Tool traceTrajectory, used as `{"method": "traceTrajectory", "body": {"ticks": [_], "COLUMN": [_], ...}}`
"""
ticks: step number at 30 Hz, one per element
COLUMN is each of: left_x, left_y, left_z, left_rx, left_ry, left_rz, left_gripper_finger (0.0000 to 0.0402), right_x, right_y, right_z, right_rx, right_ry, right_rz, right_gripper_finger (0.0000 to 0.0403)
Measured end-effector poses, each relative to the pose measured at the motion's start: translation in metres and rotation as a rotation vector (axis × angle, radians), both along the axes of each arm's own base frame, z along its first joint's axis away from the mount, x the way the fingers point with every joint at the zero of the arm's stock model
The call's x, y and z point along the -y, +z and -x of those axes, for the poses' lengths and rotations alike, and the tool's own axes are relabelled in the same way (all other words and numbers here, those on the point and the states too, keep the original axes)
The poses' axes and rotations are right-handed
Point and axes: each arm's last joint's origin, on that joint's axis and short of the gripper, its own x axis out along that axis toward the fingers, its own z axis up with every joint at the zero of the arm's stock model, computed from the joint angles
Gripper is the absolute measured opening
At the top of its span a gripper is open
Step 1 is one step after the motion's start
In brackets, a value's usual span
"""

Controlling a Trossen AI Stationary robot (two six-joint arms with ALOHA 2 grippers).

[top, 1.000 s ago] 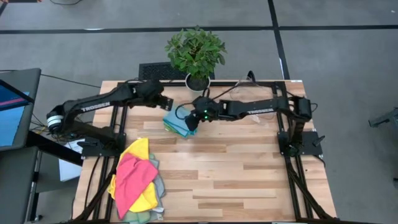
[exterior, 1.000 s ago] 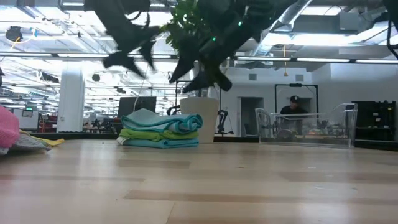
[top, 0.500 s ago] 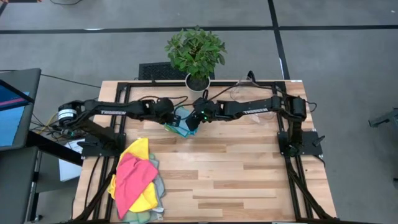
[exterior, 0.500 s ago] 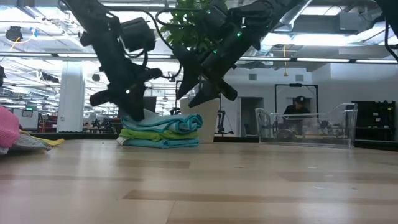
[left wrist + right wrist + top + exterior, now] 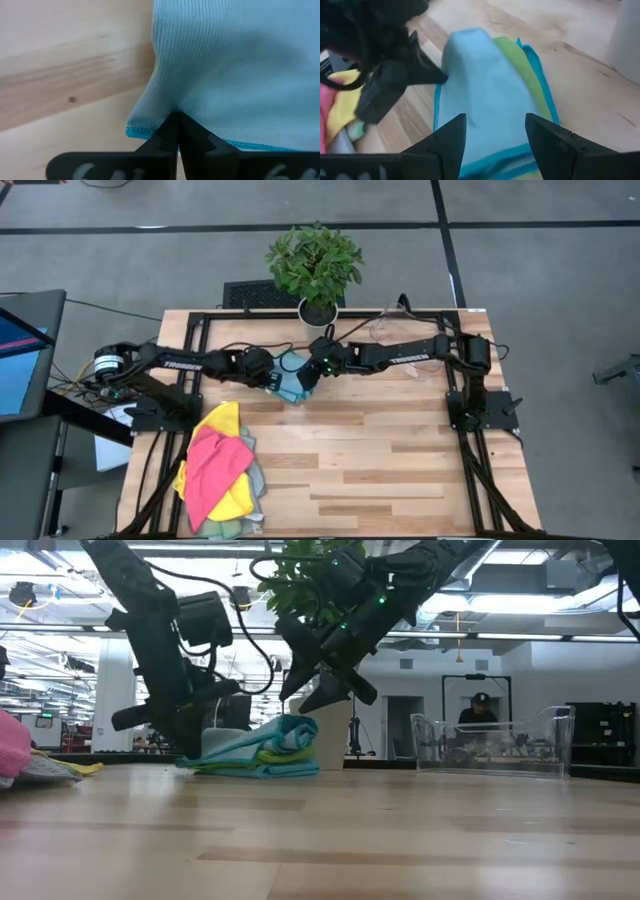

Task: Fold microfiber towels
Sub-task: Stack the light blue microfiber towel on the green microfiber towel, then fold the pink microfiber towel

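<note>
We see that the left end effector (image 5: 190, 745) has come down to the surface (image 5: 380, 450) at the near edge of the folded stack (image 5: 262, 748) and clenched shut there. A second ago it hung open above the stack; now its fingers are pinched on the hem of the pale teal towel (image 5: 235, 70) on top, as the left wrist view shows, with a small pucker of cloth gathered at the tips. The pinch has squashed that side of the stack: in the low view the pile, which sat level before, now slopes down toward the left end effector.

The right end effector (image 5: 495, 135) has barely moved. It hovers released just above the far side of the same stack, its fingers spread and touching nothing we can make out.

The stack of teal, green and blue cloths lies near the back of the surface, just in front of the potted plant (image 5: 315, 265). The unfolded pile (image 5: 218, 465), pink and yellow on top, waits at the front left, well apart.

We judge the left arm is set to tidy or reposition the top towel; from these views we cannot tell whether it pinches one layer or more.
</note>
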Motion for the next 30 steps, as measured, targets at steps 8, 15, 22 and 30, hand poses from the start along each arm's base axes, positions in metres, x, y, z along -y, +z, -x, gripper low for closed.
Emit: {"method": "traceTrajectory", "body": {"ticks": [8,15,22,30], "left_x": [-0.002,-0.002,0.047,0.127], "left_y": [0.027,0.096,0.123,0.127], "left_z": [-0.017,-0.010,0.015,0.035], "left_rx": [0.104,0.095,-0.013,-0.100], "left_ry": [-0.076,-0.189,-0.450,-0.497], "left_rz": [0.025,-0.063,0.197,0.375], "left_gripper_finger": [0.0000,0.0000,0.0061,0.0148], "right_x": [0.002,0.000,-0.027,-0.084], "right_y": [0.000,0.041,0.089,0.118], "right_z": [0.001,0.017,0.046,0.065], "right_rx": [-0.011,0.025,0.051,0.102], "right_ry": [0.015,0.054,0.165,0.314], "right_rz": [0.020,0.070,0.071,0.065], "right_gripper_finger": [0.0223,0.0209,0.0212,0.0214]}}
